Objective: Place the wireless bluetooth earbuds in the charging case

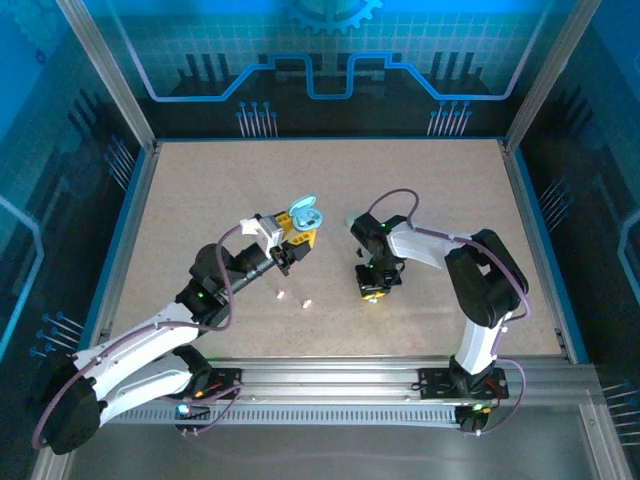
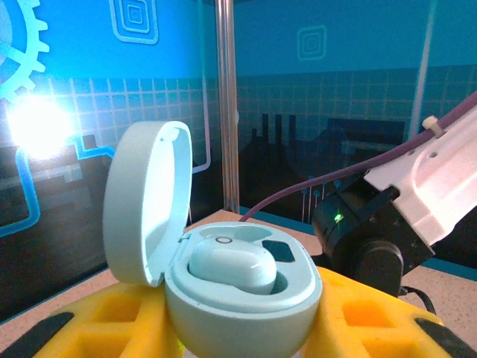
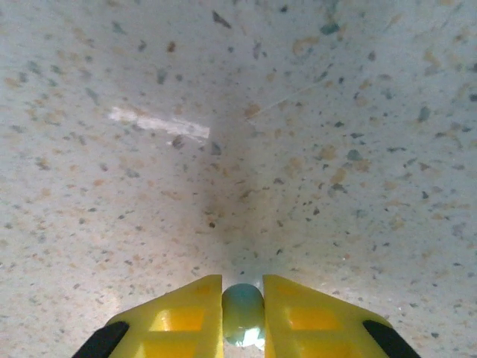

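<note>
Charging case (image 1: 307, 213): pale blue, oval, lid swung fully open and standing upright. It is clamped between the yellow fingers (image 2: 112, 313) of the left gripper (image 1: 297, 238), which holds it raised over the middle of the table (image 1: 200, 200), slightly toward the left edge.

Seated earbud (image 2: 232, 268): one pale glossy piece lies in a well of the case. The well beside it shows a dark opening.

Right gripper (image 3: 243, 285): pointed straight down at the table, right of centre and nearer the near edge than the far one. Its yellow jaws are slightly open around a teal earbud (image 3: 244, 313), which sits between the fingertips at the table surface. Whether the piece is touching the surface cannot be told.

Loose earbuds (image 1: 294, 298): two small pale pieces lie on the table between the two arms, toward the near edge, close together but apart.
</note>
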`<control>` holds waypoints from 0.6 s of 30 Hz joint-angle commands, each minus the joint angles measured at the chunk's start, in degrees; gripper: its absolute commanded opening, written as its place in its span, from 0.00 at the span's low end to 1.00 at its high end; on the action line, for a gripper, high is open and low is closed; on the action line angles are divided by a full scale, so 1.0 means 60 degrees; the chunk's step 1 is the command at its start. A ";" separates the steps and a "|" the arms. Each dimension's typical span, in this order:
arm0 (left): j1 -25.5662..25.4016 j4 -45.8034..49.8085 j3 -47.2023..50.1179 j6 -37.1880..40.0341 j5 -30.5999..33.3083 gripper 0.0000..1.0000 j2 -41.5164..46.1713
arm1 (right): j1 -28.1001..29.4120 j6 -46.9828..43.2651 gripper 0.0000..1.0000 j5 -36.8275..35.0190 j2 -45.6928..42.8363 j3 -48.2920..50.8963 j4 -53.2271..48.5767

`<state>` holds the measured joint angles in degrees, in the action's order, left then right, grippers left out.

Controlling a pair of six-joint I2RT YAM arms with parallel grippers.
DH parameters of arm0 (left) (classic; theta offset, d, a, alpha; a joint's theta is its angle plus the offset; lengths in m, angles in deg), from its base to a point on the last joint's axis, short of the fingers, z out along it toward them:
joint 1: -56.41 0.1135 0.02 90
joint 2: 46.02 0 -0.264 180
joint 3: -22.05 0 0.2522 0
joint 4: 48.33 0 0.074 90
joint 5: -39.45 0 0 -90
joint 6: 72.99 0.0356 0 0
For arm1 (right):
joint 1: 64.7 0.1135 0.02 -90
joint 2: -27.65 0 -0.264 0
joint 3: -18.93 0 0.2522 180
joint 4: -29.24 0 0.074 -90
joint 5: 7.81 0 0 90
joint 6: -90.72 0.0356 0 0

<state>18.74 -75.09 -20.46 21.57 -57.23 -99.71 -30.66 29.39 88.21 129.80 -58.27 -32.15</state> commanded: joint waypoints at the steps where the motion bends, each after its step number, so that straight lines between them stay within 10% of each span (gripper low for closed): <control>1: -0.0035 -0.0132 -0.0086 -0.0045 0.0000 0.28 -0.0100 | -0.0192 0.0056 0.17 0.0215 -0.1102 -0.0327 -0.0290; 18: -0.0023 -0.0490 -0.0121 0.0467 -0.1783 0.28 -0.1095 | -0.1053 -0.0203 0.18 0.5070 -0.4522 -0.2892 -0.0097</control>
<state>18.74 -76.40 -20.39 23.01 -63.83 -105.55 -36.64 28.51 110.02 103.05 -74.49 -33.16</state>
